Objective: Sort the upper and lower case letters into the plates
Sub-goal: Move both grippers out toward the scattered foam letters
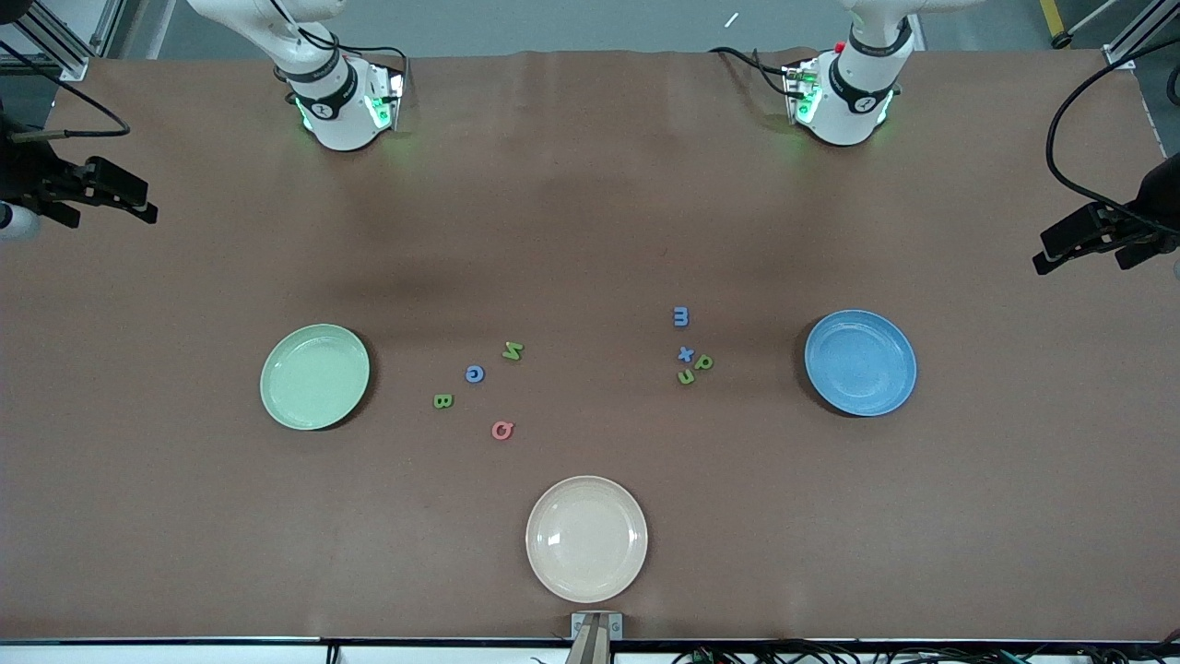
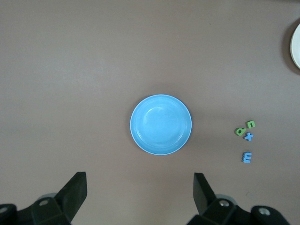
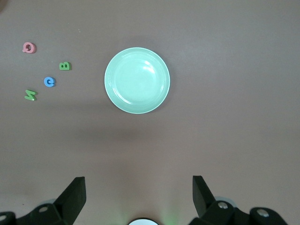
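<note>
Landmark: third plate (image 1: 586, 539), nearest front camera, mid table (image 1: 590, 231). One plate (image 1: 314, 375) farther, toward right arm's end; other plate (image 1: 860, 361) toward left arm's end. Two letter clusters (image 1: 475, 387) (image 1: 689, 349) between them, none on any plate.

A pale green plate (image 1: 314, 376) and a blue plate (image 1: 860, 361) lie flat and empty toward opposite bench ends. Between them lie two loose letter clusters: green N (image 1: 513, 349), blue e (image 1: 474, 373), green B (image 1: 442, 400), pink-red Q (image 1: 501, 430); and blue m (image 1: 681, 316), blue x (image 1: 685, 354), two small green letters (image 1: 704, 362) beside it.
</note>
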Controlling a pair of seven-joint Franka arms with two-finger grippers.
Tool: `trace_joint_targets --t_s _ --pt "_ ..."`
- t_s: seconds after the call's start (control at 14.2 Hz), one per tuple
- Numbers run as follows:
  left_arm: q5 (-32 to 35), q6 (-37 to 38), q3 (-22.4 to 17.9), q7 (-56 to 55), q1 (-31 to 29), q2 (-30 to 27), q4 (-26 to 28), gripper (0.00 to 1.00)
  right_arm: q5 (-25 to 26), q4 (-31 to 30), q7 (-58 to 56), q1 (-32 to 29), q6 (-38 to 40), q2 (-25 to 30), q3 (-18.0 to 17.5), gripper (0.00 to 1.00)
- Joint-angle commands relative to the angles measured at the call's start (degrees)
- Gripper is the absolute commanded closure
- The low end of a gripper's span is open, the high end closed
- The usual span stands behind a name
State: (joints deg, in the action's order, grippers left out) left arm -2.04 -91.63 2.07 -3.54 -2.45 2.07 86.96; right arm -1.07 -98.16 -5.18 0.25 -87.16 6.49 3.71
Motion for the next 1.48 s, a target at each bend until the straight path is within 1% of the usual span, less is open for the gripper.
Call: trace_joint_targets --t_s 0.0,0.42,0.56,0.78,0.85,0.99,1.06,1.13,1.2,1.27,1.34,1.41 --pt "-0.5 0.8 0.3 0.5 0.0 -0.2 -1.3 0.00 0.6 -1.2 0.4 -0.6 0.1 1.5 -0.6 0.00" --pt "-0.9 1.0 0.3 -0.2 0.0 -0.2 -0.9 0.00 0.5 1.4 0.6 -0.8 2.7 0.5 -0.5 0.00" --pt "-1.6 3.0 0.8 -0.7 0.7 0.0 -0.2 0.00 -0.2 1.7 0.8 -1.1 2.2 0.2 -0.3 0.00" --pt "-1.7 3.5 6.0 -3.2 0.7 0.0 3.9 0.00 0.1 3.3 0.2 -1.1 0.3 -3.1 -0.3 0.00" --pt "-1.7 2.8 9.1 -6.4 0.8 0.2 5.7 0.00 0.4 3.5 0.2 -1.3 -0.5 -3.6 -0.3 0.00" --pt "-1.7 -2.0 14.9 -14.4 0.8 1.0 10.4 0.00 0.7 3.4 0.0 -1.5 -3.9 -5.9 -0.3 0.00" --pt "-1.7 -7.1 18.1 -18.5 0.8 1.3 14.1 0.00 0.8 3.5 0.0 -1.5 -4.4 -7.1 -0.2 0.00" --pt "-1.7 -12.1 20.4 -22.4 0.8 1.4 17.3 0.00 1.2 3.7 -0.1 -1.5 -4.9 -9.5 -0.2 0.00" --pt "-1.7 -17.5 22.7 -26.3 1.0 2.1 20.5 0.00 3.7 5.0 -0.1 -1.2 -5.2 -13.6 -0.2 0.00" --pt "-1.6 -21.2 24.3 -29.6 1.5 3.0 22.5 0.00 4.9 5.2 0.3 -1.1 -5.5 -14.7 -0.3 0.00" --pt "-1.1 -24.3 25.3 -32.6 2.5 4.9 23.9 0.00 4.5 4.9 1.0 -1.0 -5.2 -14.7 -0.4 0.00" --pt "-0.7 -26.2 25.4 -35.0 4.0 7.1 24.5 0.00 3.0 4.4 2.7 -0.7 -5.2 -14.8 -0.4 0.00"
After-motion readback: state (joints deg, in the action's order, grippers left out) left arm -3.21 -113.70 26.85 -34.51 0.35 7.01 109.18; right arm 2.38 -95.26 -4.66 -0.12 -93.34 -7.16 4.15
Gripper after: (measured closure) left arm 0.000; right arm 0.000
